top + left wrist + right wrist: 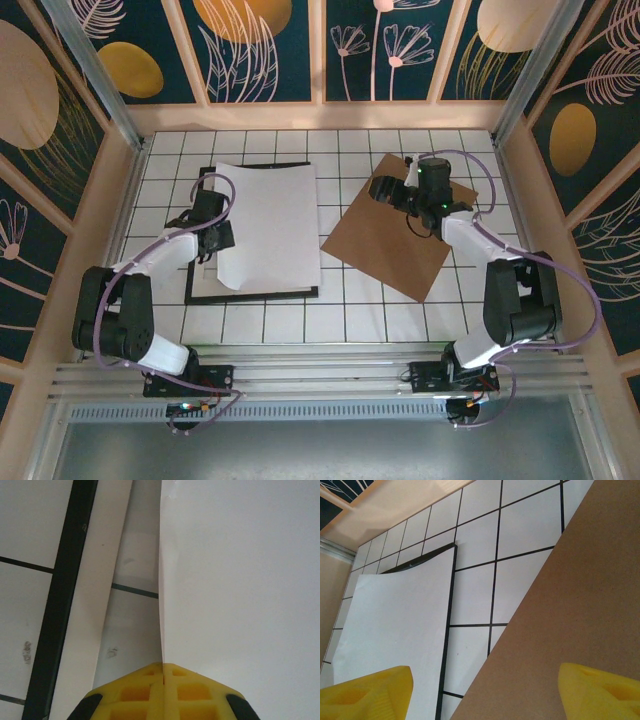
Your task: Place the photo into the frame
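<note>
Fingers (135, 695) of the left gripper (214, 238) first, nearest the bases: pressed tight together, clamped on the left long edge of the photo (268, 225). Held that edge lifted, near-left corner curling up off the cream mat sheet (87, 620). Lay otherwise blank white side up, printed face hidden, across the frame (255, 294) on the left half of the tiled table (340, 310). Ran long axis away from the bases, roughly in line with the frame's own, right edge close along the black right rail, black showing at the near side and the far-left corner. Stretched rightward from the pinch, so judged a job for the left arm; any squaring into the opening probably a slide or a lowering from that side. Farther back and to the right, right gripper (393, 193) spread wide, grasping nothing, poised over the far corner of the brown backing board (395, 245), well apart from the photo.
</note>
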`<state>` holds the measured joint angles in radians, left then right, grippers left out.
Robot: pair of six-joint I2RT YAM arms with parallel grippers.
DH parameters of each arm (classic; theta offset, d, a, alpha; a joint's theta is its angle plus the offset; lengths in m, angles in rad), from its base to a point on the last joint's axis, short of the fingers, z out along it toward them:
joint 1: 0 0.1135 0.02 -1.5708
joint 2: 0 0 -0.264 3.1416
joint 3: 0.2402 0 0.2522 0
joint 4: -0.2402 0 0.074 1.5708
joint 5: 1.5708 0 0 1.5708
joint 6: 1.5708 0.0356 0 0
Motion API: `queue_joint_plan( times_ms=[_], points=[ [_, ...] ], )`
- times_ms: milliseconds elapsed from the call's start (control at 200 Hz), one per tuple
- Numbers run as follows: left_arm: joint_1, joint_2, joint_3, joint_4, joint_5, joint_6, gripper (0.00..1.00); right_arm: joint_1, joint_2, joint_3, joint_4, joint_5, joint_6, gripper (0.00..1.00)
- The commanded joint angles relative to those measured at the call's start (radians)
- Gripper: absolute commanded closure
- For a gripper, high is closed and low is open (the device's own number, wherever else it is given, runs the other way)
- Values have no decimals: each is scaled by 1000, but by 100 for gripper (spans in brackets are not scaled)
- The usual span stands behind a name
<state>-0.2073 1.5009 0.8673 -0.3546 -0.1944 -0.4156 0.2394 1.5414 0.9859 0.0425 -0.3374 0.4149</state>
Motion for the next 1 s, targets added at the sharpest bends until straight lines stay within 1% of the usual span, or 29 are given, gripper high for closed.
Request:
queue_joint_plan(
  times_ms=[0,200,275,475,590,716,896,996],
  points=[
    [8,20,28,-44,-63,26,100,3,13,0,24,1,-28,23],
    [8,40,60,-99,-148,51,100,5,19,5,21,0,-22,23],
    [8,38,67,-107,-160,57,100,5,19,5,19,1,-21,23],
    [8,58,86,-117,-163,63,100,6,25,8,19,-2,-14,24],
    [8,71,96,-114,-118,63,100,5,26,8,18,-1,-14,23],
    [8,72,96,-112,-94,60,100,6,28,7,18,-2,-12,24],
    [9,46,81,-124,-115,47,100,5,32,8,15,0,-14,24],
    [9,38,76,-126,-109,39,100,6,36,13,13,-2,-14,23]
  ],
)
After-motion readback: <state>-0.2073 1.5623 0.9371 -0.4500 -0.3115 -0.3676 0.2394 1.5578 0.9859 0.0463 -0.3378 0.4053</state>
